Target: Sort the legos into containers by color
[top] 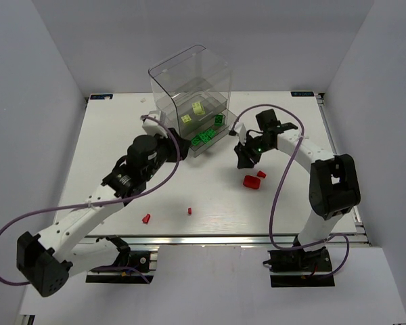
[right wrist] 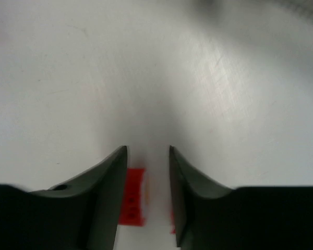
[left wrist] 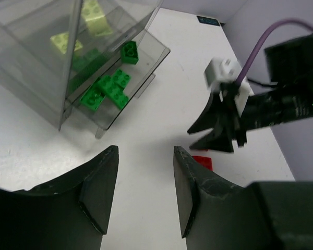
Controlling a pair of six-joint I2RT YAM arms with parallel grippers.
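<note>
The clear stacked containers (top: 164,81) stand at the back centre. The lower drawer (left wrist: 155,52) is pulled out and holds several green legos (top: 204,136) (left wrist: 107,89). Pale yellow-green legos (top: 193,112) (left wrist: 65,41) lie in the drawer above. Red legos lie on the table: two (top: 251,181) (top: 261,174) near my right gripper and two small ones (top: 146,219) (top: 189,211) near the front. My left gripper (top: 181,143) (left wrist: 143,174) is open and empty, just in front of the drawers. My right gripper (top: 243,160) (right wrist: 147,174) is open above the table, with a red lego (right wrist: 133,200) showing between its fingers.
White walls close in the table (top: 108,156) on the left, right and back. Purple cables loop from both arms. In the left wrist view, the right gripper (left wrist: 215,136) hangs over a red lego (left wrist: 203,162).
</note>
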